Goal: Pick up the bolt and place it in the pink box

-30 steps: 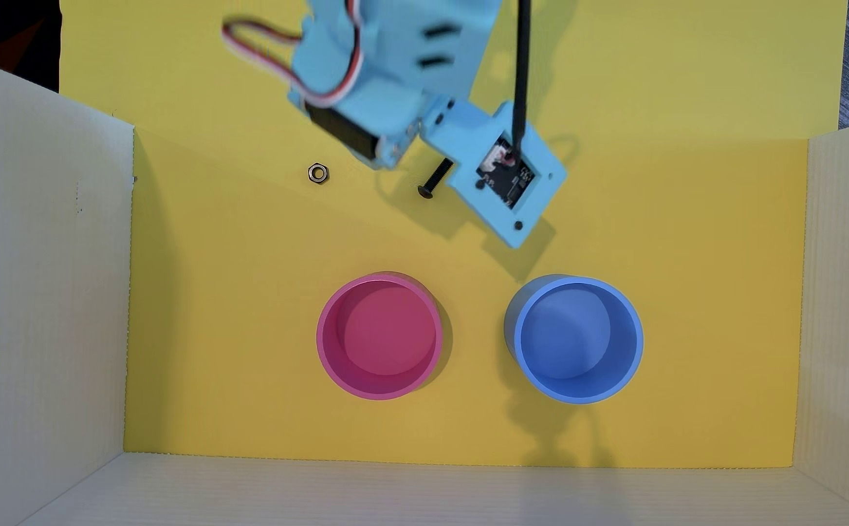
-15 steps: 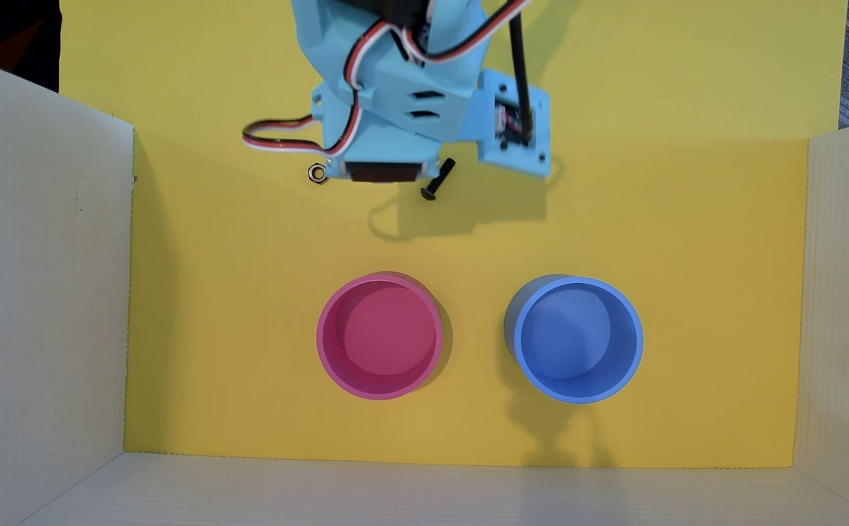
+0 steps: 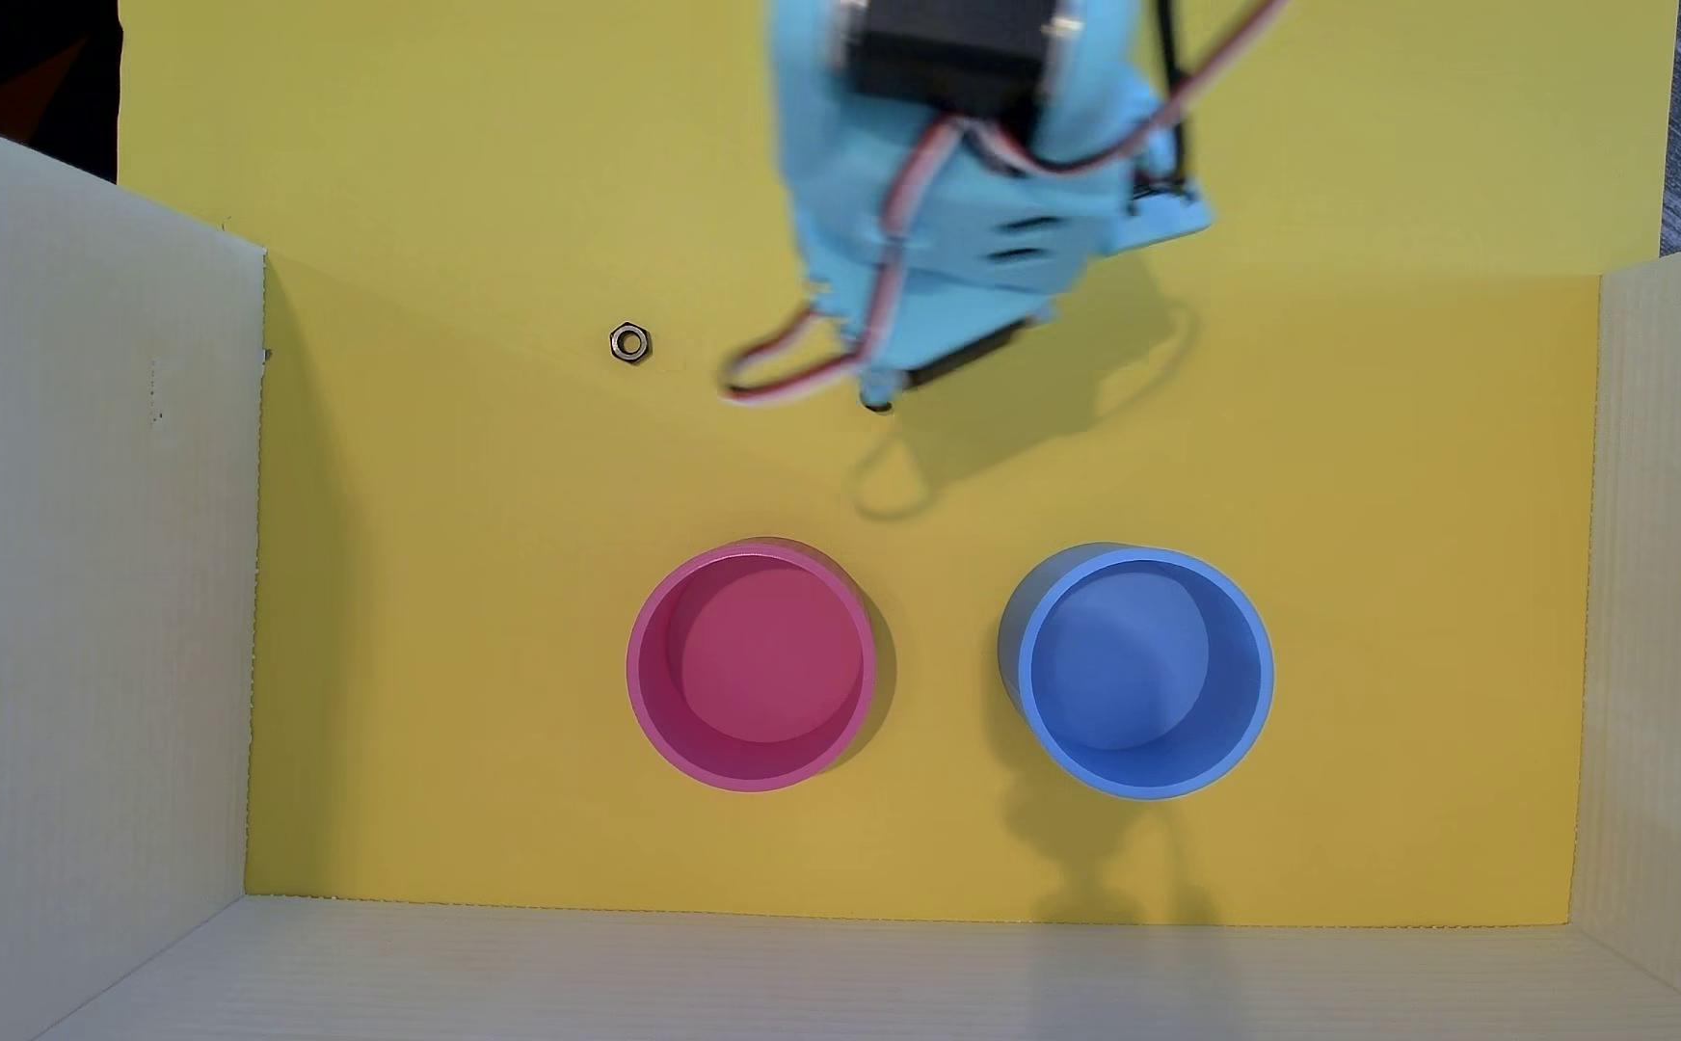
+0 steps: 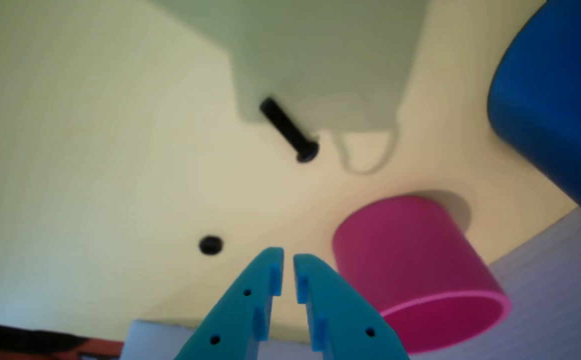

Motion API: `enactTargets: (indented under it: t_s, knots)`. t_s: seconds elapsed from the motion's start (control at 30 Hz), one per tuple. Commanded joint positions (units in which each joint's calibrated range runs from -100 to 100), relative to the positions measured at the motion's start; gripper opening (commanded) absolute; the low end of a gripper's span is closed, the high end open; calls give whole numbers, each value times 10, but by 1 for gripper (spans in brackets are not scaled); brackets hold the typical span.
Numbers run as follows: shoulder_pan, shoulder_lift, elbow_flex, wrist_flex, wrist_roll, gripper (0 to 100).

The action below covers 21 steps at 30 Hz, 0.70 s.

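Gripper (image 4: 288, 262) nearly closed, empty; black bolt (image 4: 288, 131), round-headed, lies flat on yellow floor (image 4: 95, 150).

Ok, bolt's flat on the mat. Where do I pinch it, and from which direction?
Grip the bolt mid-shaft, coming straight down from above with the fingers either side of its length. It lies flat on the yellow mat, clear of the pink box and the nut, so the shaft is the longest exposed part. The gripper looks nearly shut, so it probably needs opening first.

The light-blue arm (image 3: 947, 230) reaches in from the top edge, its jaws nearly closed and empty.
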Motion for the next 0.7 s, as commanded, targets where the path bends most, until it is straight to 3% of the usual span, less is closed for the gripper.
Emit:
enactTargets:
  t_s: [0.0,0.37,0.53,0.67]
  knots:
    - [2,-2,7,-18,3,2]
    - [-5,-2,39,-33,16,3]
    - [1,-2,39,-27,23,12]
    - [3,-2,53,-30,23,14]
